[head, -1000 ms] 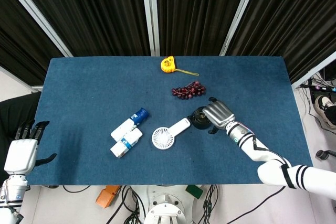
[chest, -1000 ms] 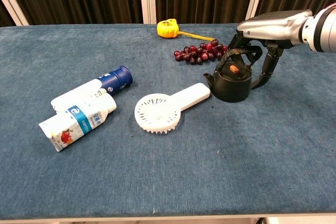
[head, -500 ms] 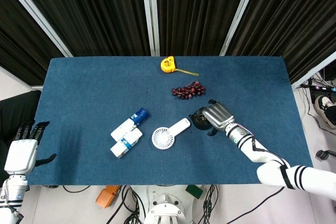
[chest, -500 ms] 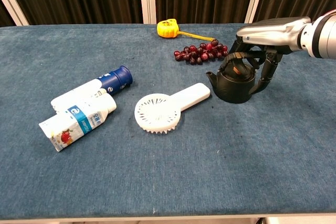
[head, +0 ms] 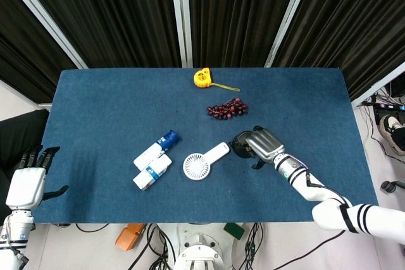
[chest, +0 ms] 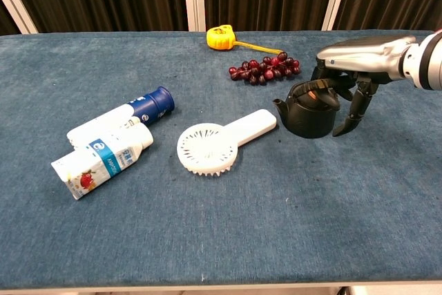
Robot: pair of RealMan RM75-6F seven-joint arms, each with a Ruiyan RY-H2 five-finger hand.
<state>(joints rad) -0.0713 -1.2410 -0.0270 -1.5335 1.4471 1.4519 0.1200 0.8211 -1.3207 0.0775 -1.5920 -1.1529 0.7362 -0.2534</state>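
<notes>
A black teapot (head: 240,145) (chest: 309,117) stands right of the table's middle, spout pointing left. My right hand (head: 264,143) (chest: 356,56) reaches over it from the right, fingers curled down around the handle on its top, gripping it. One finger hangs free beside the pot's right flank. My left hand (head: 26,184) hangs off the table's left edge near the front, fingers apart and holding nothing; the chest view does not show it.
A white hand fan (head: 201,162) (chest: 214,144) lies just left of the teapot. Dark red grapes (head: 226,109) (chest: 264,69) and a yellow tape measure (head: 202,78) (chest: 219,36) lie behind. A blue-capped bottle (chest: 128,115) and a milk bottle (chest: 100,160) lie on the blue table (head: 101,105).
My right hand has closed over the teapot's handle and shifted slightly right and nearer, and the teapot has moved with it. The left hand has not moved.
</notes>
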